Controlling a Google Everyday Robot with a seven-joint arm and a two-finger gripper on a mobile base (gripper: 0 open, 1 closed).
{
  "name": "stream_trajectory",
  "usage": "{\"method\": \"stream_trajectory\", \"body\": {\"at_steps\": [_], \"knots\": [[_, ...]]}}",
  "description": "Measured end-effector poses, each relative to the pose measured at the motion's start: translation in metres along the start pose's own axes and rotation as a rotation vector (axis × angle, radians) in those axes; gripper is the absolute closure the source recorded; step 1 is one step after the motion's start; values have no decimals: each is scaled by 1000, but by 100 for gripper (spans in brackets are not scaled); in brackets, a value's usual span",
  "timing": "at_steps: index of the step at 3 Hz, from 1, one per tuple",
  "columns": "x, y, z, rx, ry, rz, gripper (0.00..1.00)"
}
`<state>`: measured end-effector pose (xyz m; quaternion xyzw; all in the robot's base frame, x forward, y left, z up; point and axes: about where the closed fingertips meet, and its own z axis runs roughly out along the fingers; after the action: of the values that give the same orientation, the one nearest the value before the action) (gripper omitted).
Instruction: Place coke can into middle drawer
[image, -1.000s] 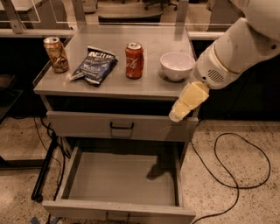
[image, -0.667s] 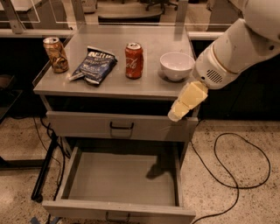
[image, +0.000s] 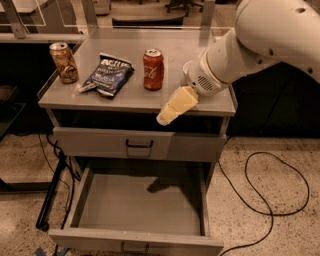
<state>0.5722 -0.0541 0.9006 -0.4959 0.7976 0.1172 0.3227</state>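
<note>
The coke can (image: 153, 69) is red with a silver top and stands upright on the grey cabinet top (image: 200, 102), near the middle. My gripper (image: 174, 107), cream-coloured, hangs over the front edge of the cabinet top, just right of and in front of the can, not touching it. The middle drawer (image: 100, 200) is pulled out below; its plain grey floor holds nothing but the arm's shadow.
A brown-gold can (image: 63, 62) stands at the left of the top, with a blue chip bag (image: 107, 74) beside it. The upper drawer front (image: 90, 142) is closed. A black cable (image: 270, 192) loops on the floor at the right.
My arm and gripper have moved left along the cabinet front, closer to the coke can, and now cover the white bowl that showed earlier.
</note>
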Motion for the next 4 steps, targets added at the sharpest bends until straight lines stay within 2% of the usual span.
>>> {"method": "stream_trajectory", "body": {"at_steps": [1,2,3,4], "knots": [[-2,0,2,0,-5,0,0],[-12,1,16,-9,-41,14,0],[-34,-10,40,-5,-80,26,0],[-56,-18,54,9,-119,6,0]]}}
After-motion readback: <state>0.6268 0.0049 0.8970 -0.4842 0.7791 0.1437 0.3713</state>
